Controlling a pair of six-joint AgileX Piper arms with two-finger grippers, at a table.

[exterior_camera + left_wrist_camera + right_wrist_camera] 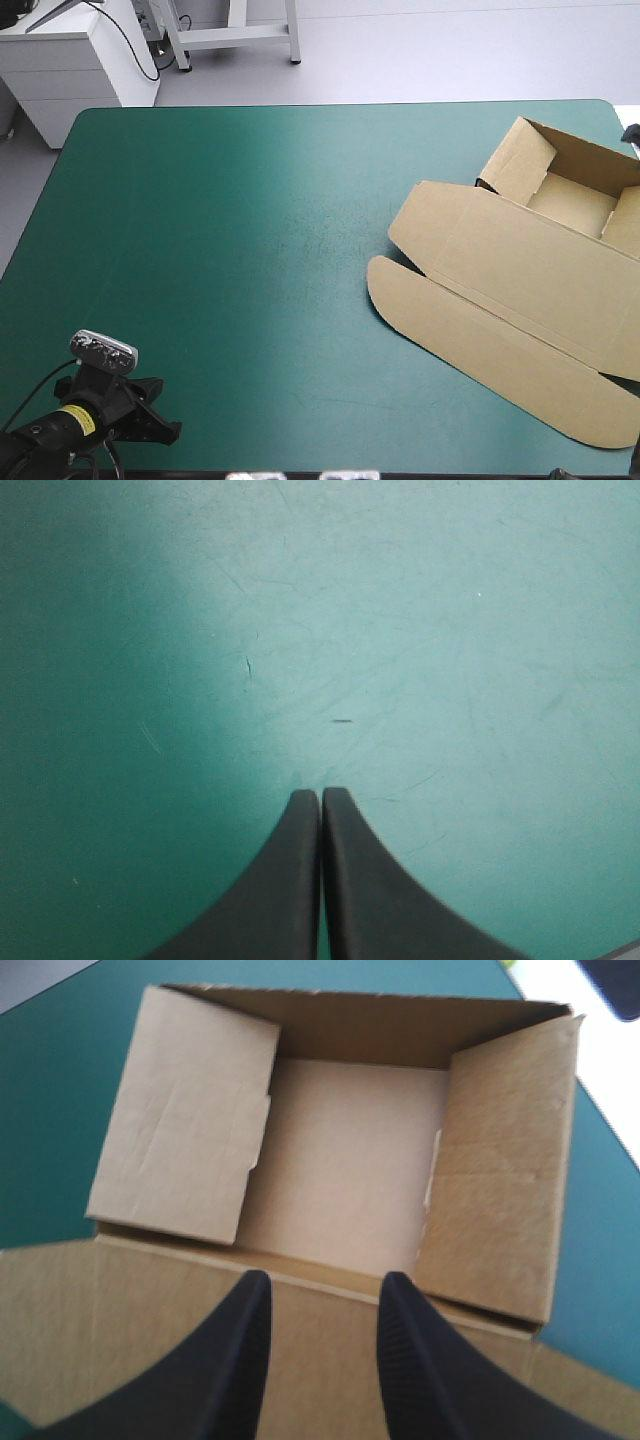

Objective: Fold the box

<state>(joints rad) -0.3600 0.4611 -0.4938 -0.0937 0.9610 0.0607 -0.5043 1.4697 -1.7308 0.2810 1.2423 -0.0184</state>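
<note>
The brown box lies at the table's right side, an open tray with its lid flat.

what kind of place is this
Probably a robot test bench in a lab: a scuffed teal-green cover, one brown box lying as an open tray with its lid flat, the left tool shut over bare cover, the right tool open over the box.

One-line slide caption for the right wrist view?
Right gripper, jaws open, over the flat lid of the brown box, an open tray with walls raised.
</note>
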